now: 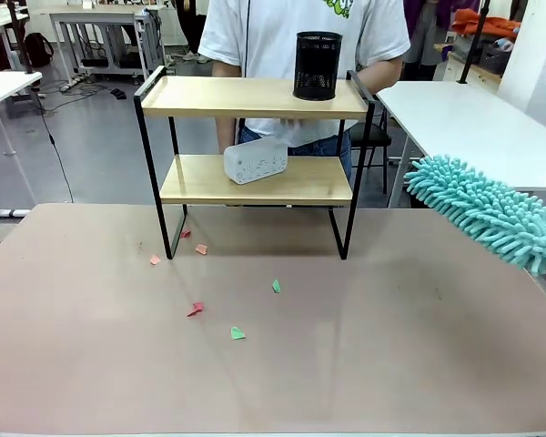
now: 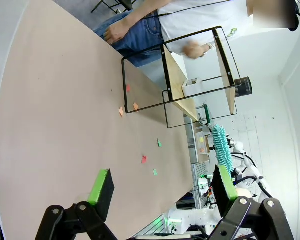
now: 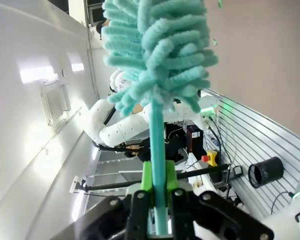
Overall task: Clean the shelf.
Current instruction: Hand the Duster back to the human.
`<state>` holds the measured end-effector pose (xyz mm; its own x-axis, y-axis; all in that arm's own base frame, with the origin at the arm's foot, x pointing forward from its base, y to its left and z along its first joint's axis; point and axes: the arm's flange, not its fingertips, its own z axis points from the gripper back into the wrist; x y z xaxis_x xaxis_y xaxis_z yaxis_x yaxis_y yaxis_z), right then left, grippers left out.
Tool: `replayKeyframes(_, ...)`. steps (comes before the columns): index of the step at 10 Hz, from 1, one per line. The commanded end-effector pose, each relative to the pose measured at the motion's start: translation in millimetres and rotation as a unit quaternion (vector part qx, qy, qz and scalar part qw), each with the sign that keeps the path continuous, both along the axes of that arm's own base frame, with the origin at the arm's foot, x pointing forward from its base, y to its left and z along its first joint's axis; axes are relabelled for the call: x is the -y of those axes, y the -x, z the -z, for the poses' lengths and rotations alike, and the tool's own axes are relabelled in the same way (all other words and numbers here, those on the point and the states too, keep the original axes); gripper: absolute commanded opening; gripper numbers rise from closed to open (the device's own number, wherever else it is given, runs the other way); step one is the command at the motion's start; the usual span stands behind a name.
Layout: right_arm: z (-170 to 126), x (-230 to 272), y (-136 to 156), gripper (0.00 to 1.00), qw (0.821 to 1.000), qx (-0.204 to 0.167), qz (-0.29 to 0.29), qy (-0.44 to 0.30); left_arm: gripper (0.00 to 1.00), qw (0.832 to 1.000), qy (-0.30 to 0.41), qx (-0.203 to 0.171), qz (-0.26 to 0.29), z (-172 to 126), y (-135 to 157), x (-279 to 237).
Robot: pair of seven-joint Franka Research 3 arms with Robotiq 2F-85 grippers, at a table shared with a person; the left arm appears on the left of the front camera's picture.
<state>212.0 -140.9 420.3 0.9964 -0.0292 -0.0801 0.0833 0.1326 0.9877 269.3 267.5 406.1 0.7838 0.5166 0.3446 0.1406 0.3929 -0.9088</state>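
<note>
The shelf point(image 1: 255, 96) stands at the far middle of the surface point(image 1: 391, 346), right in front of a person. The right claw point(image 3: 159, 189) is clamped on the handle of the one teal duster point(image 1: 487, 214), held off to the shelf's right; the left claw point(image 2: 162, 186) gapes, empty. I'd worry a broad sweep tips the one black mesh cup point(image 1: 317, 66) off the top board, or shoves the one white box point(image 1: 255, 161) off the back of the lower board. Six paper scraps point(image 1: 196, 309) lie on the surface: three pinkish, one red, two green.
</note>
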Motion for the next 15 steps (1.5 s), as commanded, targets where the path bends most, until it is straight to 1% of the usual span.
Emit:
replayKeyframes(1,-3.9,1.1,3.5,0.12,1.000,0.004,-0.001,-0.001,1.00,1.000,0.003,0.016,0.000,-0.3,-0.6,0.4)
replayKeyframes(4,-3.9,1.1,3.5,0.12,1.000,0.004,-0.001,-0.001,1.00,1.000,0.003,0.016,0.000,-0.3,-0.6,0.4)
replayKeyframes(5,0.0,0.0,0.0,0.12,1.000,0.000,0.000,0.000,1.00,1.000,0.000,0.000,0.000,0.0,0.0,0.0)
replayKeyframes(6,-70.4,-31.8,-6.4,0.12,0.988,0.084,-0.076,0.101,1.00,0.991,0.011,0.069,0.116,-55.7,3.8,19.9)
replayKeyframes(7,-135.0,-51.3,-6.6,0.12,0.968,0.152,-0.112,0.164,1.00,0.959,0.030,0.152,0.236,-115.0,10.6,36.5)
replayKeyframes(8,-181.6,-67.1,-6.2,0.12,0.946,0.208,-0.149,0.198,1.00,0.926,0.047,0.190,0.322,-156.0,13.8,56.1)
replayKeyframes(9,-211.2,-89.4,-4.6,0.12,0.922,0.249,-0.191,0.227,1.00,0.904,0.037,0.194,0.379,-176.9,15.9,85.0)
replayKeyframes(10,-226.2,-122.7,-5.1,0.12,0.896,0.259,-0.241,0.267,1.00,0.880,0.044,0.200,0.428,-186.8,17.4,122.5)
replayKeyframes(11,-230.4,-164.0,-8.6,0.12,0.863,0.263,-0.303,0.306,1.00,0.845,0.046,0.208,0.490,-191.9,19.3,171.9)
replayKeyframes(12,-230.3,-192.6,-11.6,0.12,0.834,0.275,-0.358,0.317,1.00,0.819,0.024,0.198,0.537,-195.1,19.9,215.9)
replayKeyframes(13,-225.5,-217.5,-16.4,0.12,0.812,0.266,-0.406,0.323,1.00,0.799,0.006,0.188,0.572,-194.7,18.9,258.3)
replayKeyframes(14,-216.4,-236.4,-20.0,0.12,0.781,0.269,-0.462,0.322,1.00,0.777,-0.006,0.171,0.606,-189.1,17.5,295.4)
replayKeyframes(15,-203.0,-249.1,-24.1,0.12,0.759,0.252,-0.507,0.323,1.00,0.767,-0.011,0.163,0.620,-178.8,15.5,332.8)
